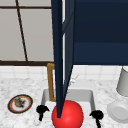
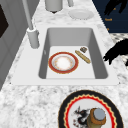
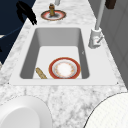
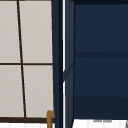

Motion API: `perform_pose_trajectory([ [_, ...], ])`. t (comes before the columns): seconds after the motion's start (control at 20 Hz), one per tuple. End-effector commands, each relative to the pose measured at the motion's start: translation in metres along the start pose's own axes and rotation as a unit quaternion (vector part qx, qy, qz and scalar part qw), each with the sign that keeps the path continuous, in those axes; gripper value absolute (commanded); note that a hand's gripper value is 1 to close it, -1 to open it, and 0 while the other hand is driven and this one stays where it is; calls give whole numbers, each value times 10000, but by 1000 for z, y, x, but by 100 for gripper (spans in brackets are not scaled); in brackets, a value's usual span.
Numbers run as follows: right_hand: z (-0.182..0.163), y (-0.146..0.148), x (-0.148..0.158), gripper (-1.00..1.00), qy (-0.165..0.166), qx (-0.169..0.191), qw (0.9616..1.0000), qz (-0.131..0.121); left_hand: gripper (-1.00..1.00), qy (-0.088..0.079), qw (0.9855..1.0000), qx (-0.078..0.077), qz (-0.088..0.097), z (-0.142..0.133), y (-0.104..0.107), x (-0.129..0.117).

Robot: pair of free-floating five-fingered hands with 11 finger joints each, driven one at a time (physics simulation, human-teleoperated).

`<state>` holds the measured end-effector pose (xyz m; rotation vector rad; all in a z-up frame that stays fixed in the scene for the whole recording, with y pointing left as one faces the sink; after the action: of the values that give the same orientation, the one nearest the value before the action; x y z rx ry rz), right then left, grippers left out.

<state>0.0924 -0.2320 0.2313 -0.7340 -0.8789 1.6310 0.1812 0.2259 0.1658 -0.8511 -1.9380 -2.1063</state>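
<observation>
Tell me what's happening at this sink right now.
Two black hands hang over the front edge of the sink, the left hand and the right hand, neither holding anything. In the basin lie a red-rimmed plate and a brown stick-like thing. A patterned plate with a small jar sits on the counter to the left, a white plate to the right. The dark blue cabinet door above stands open.
</observation>
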Motion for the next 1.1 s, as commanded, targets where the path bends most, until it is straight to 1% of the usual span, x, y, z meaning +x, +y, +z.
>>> perform_pose_trajectory([
  [0.0, 1, -8, -1, -100, -175, -21, 9997, 163, 0, 0, 10000, 0, 0, 0, 0, 0],
  [0.1, 1, -13, -4, -100, -132, -24, 9998, 117, 0, 8, 10000, 10, -21, 0, 0, 0],
  [0.2, 5, -17, -7, -100, -112, -294, 9994, 154, 0, 15, 10000, 18, -37, 0, 0, 0],
  [0.25, 4, -20, -9, -100, -130, -348, 9992, 164, 0, 18, 10000, 22, -44, 0, 0, 0],
  [0.45, 4, -26, -11, -100, -18, -680, 9974, 228, 0, 29, 10000, 34, -65, 0, 0, -1],
  [0.55, 2, -27, -14, -100, -67, -781, 9967, 231, 0, 33, 10000, 39, -72, 0, 0, -1],
  [0.65, 5, -24, -18, -100, -198, -834, 9958, 305, 0, 36, 10000, 43, -78, 0, 0, -1],
  [0.7, 5, -24, -21, -100, -296, -927, 9947, 341, 0, 38, 10000, 44, -80, 0, 0, -1],
  [0.75, 3, -24, -18, -100, -277, -1030, 9937, 344, 0, 39, 9999, 46, -83, 0, 0, -1],
  [0.8, 3, -24, -18, -100, -327, -1094, 9926, 406, 0, 40, 9999, 47, -85, 0, 0, -1],
  [0.85, -3, -30, -20, -100, -350, -1174, 9915, 437, 0, 41, 9999, 49, -86, 0, 0, -1],
  [0.9, -10, -35, -21, -100, -226, -1299, 9904, 405, 0, 42, 9999, 50, -88, 0, 0, -1],
  [1.05, -27, -46, -26, -100, -73, -1446, 9888, 363, 0, 45, 9999, 53, -92, 0, 0, -1],
])
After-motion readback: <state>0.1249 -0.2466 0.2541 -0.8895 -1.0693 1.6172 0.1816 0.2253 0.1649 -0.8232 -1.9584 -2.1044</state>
